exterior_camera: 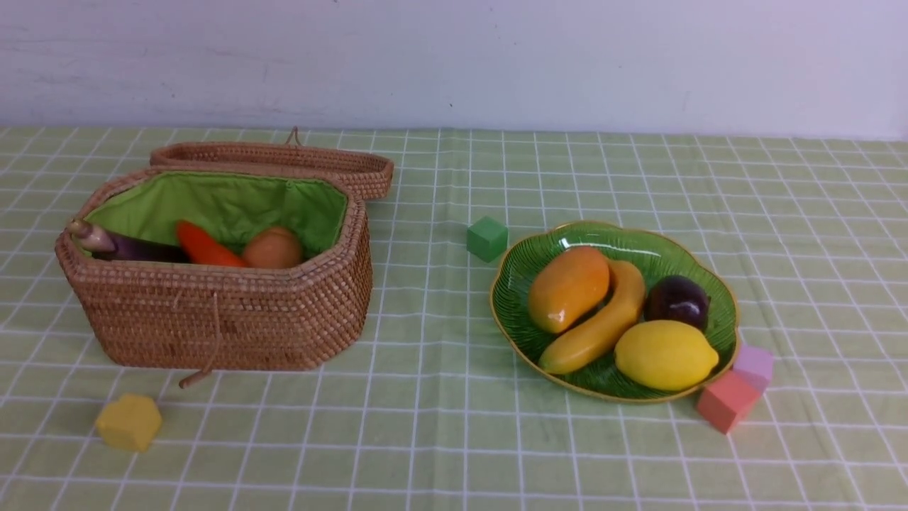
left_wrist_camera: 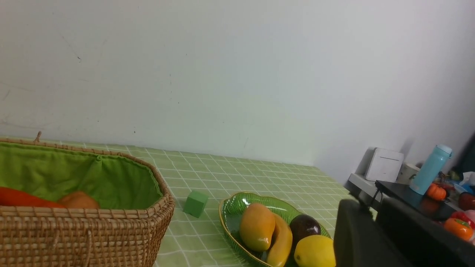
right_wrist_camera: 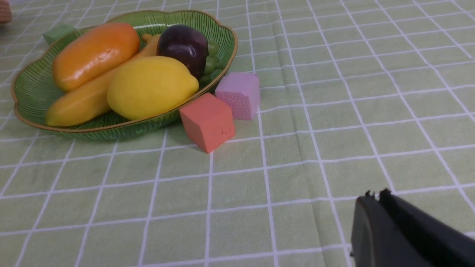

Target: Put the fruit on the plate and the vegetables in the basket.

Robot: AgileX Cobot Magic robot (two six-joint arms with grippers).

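The open woven basket [exterior_camera: 213, 319] at the left holds the vegetables: a purple eggplant [exterior_camera: 135, 248], a red-orange pepper [exterior_camera: 202, 247] and a tan potato [exterior_camera: 273, 248]. On the green plate [exterior_camera: 511, 284] at the right lies the fruit: mango [exterior_camera: 567, 287], banana [exterior_camera: 603, 323], mangosteen [exterior_camera: 677, 301] and lemon [exterior_camera: 665, 355]. Neither arm shows in the front view. My left gripper [left_wrist_camera: 374, 209] hangs back from the table, its fingers almost together and empty. My right gripper [right_wrist_camera: 376, 194] is shut and empty, low over the cloth nearer than the plate [right_wrist_camera: 29, 92].
The basket's lid [exterior_camera: 284, 160] lies folded back behind it. Foam blocks sit on the checked cloth: a green block [exterior_camera: 487, 238] behind the plate, a red block [exterior_camera: 725, 401] and a pink block [exterior_camera: 754, 363] against its right rim, and a yellow block [exterior_camera: 129, 422] in front of the basket.
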